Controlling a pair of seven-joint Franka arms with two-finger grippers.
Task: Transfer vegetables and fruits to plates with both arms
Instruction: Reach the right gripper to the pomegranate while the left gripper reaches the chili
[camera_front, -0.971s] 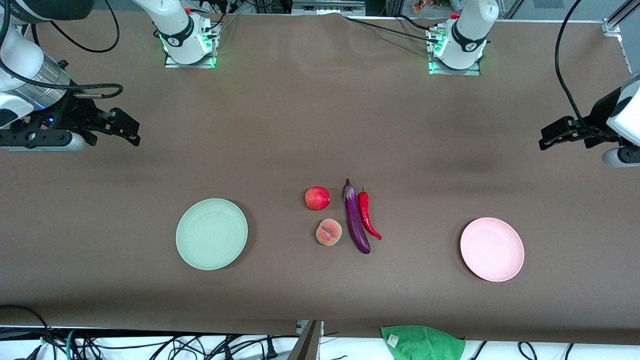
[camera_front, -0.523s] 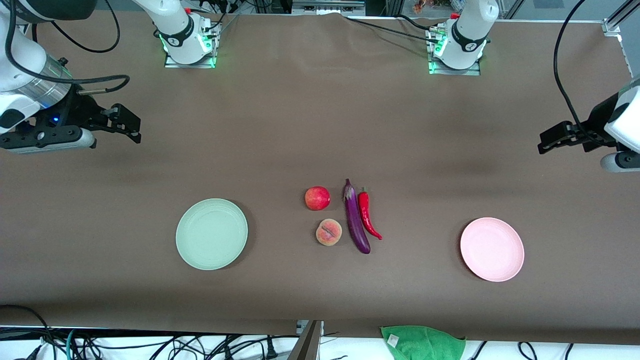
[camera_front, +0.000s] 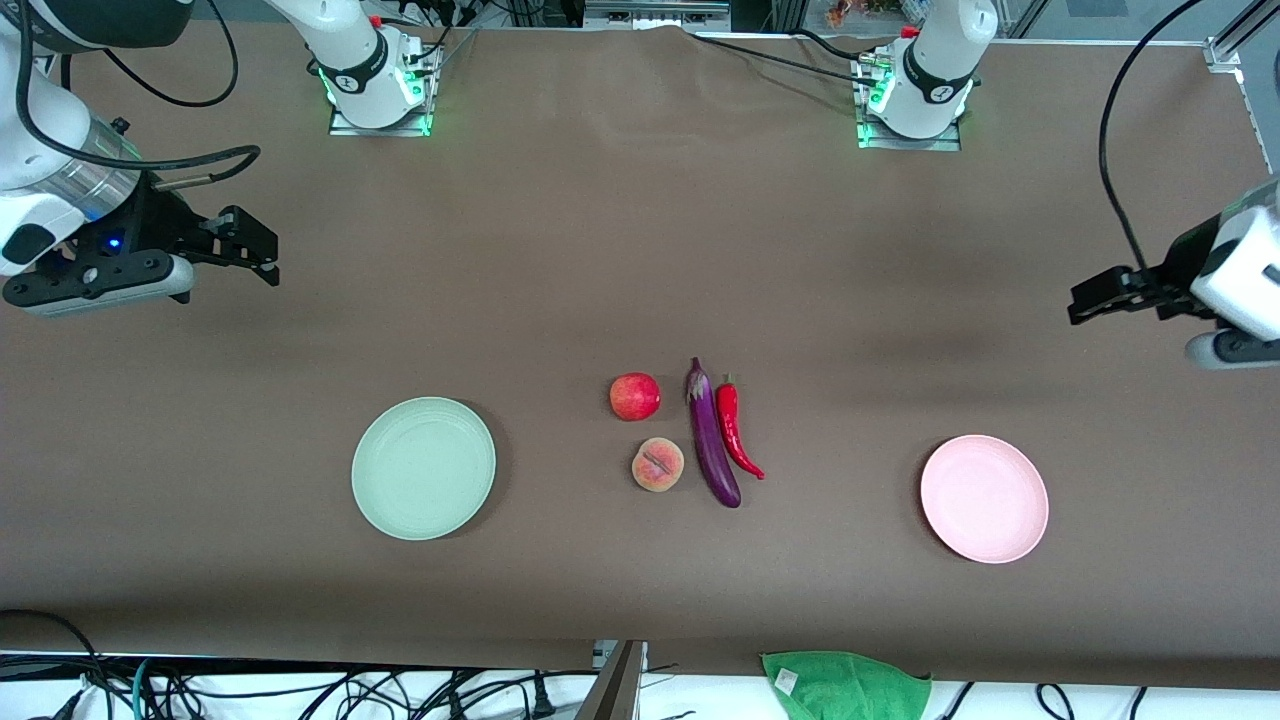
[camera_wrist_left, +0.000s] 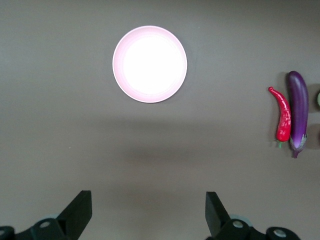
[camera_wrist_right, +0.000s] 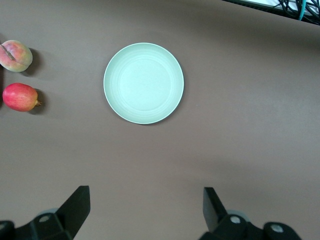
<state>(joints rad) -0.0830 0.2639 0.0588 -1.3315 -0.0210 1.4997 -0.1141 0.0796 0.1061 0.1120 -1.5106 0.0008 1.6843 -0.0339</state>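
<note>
A red apple-like fruit (camera_front: 635, 396), a peach (camera_front: 657, 465), a purple eggplant (camera_front: 711, 437) and a red chili pepper (camera_front: 735, 428) lie together mid-table. The mint green plate (camera_front: 423, 468) lies toward the right arm's end, the pink plate (camera_front: 984, 498) toward the left arm's end. My right gripper (camera_front: 255, 255) is open and empty, high over bare table; its wrist view shows the green plate (camera_wrist_right: 143, 82), the fruit (camera_wrist_right: 20, 97) and the peach (camera_wrist_right: 15, 55). My left gripper (camera_front: 1090, 293) is open and empty; its wrist view shows the pink plate (camera_wrist_left: 149, 64), the chili (camera_wrist_left: 282, 113) and the eggplant (camera_wrist_left: 298, 111).
A green cloth (camera_front: 845, 685) hangs at the table edge nearest the front camera, with cables along that edge. The brown table (camera_front: 600, 220) is bare around the produce and plates.
The left gripper has dropped a little and edged toward the middle of the table. The right gripper has turned slightly in place. The produce and plates have not moved.
</note>
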